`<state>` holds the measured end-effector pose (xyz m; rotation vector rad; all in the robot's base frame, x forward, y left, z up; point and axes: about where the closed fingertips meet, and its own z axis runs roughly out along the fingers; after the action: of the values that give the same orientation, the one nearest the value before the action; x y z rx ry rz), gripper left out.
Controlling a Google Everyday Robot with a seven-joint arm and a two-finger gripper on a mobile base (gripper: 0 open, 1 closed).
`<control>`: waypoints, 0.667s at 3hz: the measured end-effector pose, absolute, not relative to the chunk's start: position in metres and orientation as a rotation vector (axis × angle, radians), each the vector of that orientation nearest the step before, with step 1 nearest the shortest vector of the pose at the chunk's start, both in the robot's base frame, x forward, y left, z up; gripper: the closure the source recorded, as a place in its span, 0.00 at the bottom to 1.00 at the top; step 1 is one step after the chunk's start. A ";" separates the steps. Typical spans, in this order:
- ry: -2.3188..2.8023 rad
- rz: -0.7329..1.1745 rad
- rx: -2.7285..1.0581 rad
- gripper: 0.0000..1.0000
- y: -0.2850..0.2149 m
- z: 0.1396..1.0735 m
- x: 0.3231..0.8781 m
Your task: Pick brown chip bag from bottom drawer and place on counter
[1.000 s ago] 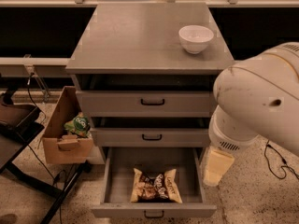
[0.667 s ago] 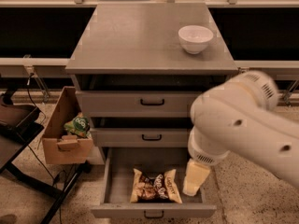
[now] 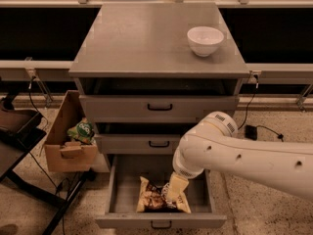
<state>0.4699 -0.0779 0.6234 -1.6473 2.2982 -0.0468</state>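
Observation:
The bottom drawer [image 3: 122, 210] is pulled open at the foot of the grey cabinet. The brown chip bag [image 3: 152, 199] lies flat inside it, dark in the middle with pale ends. My white arm reaches in from the right and down into the drawer. My gripper [image 3: 172, 196] is right over the bag's right half and covers part of it. The counter [image 3: 142, 40] is the cabinet's flat grey top.
A white bowl [image 3: 205, 40] stands on the counter's right front. Two shallower drawers [image 3: 159, 107] above are closed. A cardboard box [image 3: 68, 141] with a green snack bag [image 3: 82, 130] sits on the floor left of the cabinet. A dark stand [image 3: 19, 131] is at far left.
My arm has swung down and left, from beside the drawer's right edge to inside it, so the gripper is now over the chip bag.

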 end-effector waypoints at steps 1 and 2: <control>2.354 -0.009 -1.645 0.00 -0.082 0.554 0.496; 2.350 -0.004 -1.648 0.00 -0.080 0.559 0.492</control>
<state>0.4917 -0.0800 0.5586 -1.6478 2.3496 -0.0043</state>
